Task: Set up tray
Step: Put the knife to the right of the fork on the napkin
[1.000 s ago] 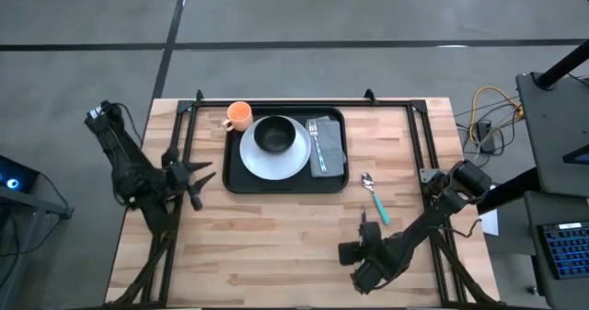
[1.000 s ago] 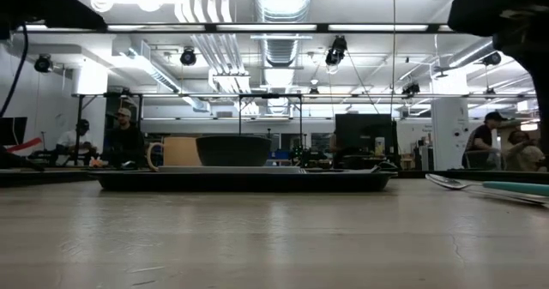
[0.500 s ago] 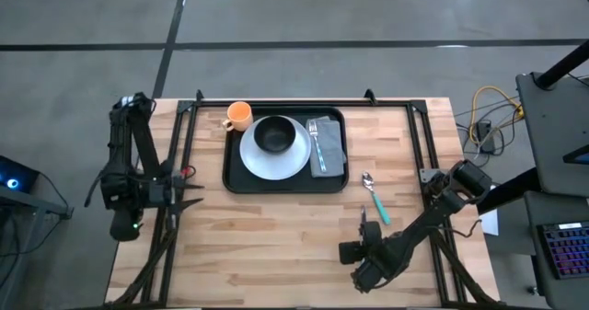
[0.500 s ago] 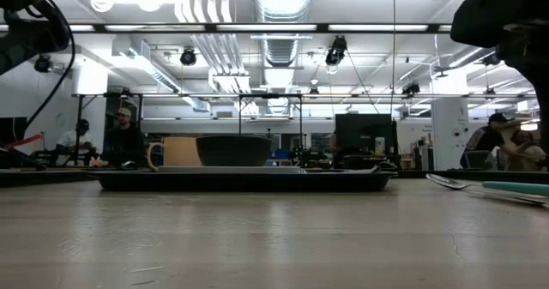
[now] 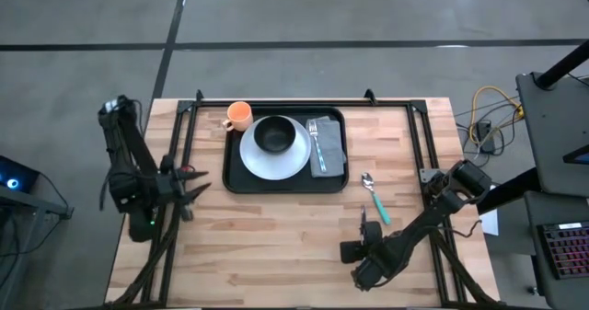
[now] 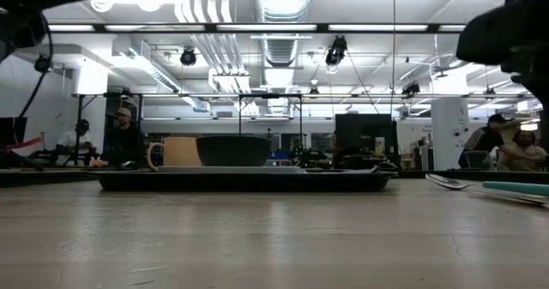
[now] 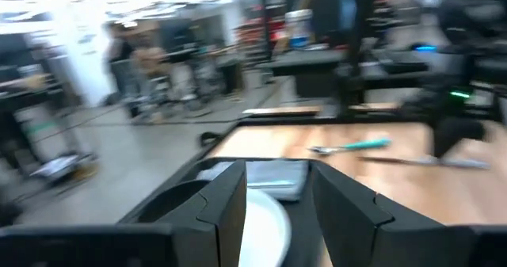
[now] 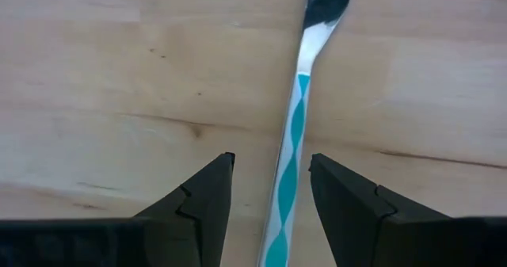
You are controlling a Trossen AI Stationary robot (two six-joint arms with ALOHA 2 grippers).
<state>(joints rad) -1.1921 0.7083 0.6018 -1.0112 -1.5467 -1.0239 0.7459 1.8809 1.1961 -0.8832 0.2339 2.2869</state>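
An orange mug (image 5: 239, 115), a white plate (image 5: 273, 154) bearing a black bowl (image 5: 273, 135), and a teal-handled spoon (image 5: 375, 198) on the table (image 5: 276, 246).

L arm is folded up at the table's left edge, elbow raised, wrist pointing in toward the middle. Left gripper (image 5: 195, 192) hangs w/ fingers (image 7: 226, 211) spread apart, nothing between them. R arm reaches in low from the right side, stretched diagonally across the near right part of the table. Right gripper (image 5: 364, 222) sits close to the tabletop, fingers (image 8: 202, 197) parted, not clamped on anything.
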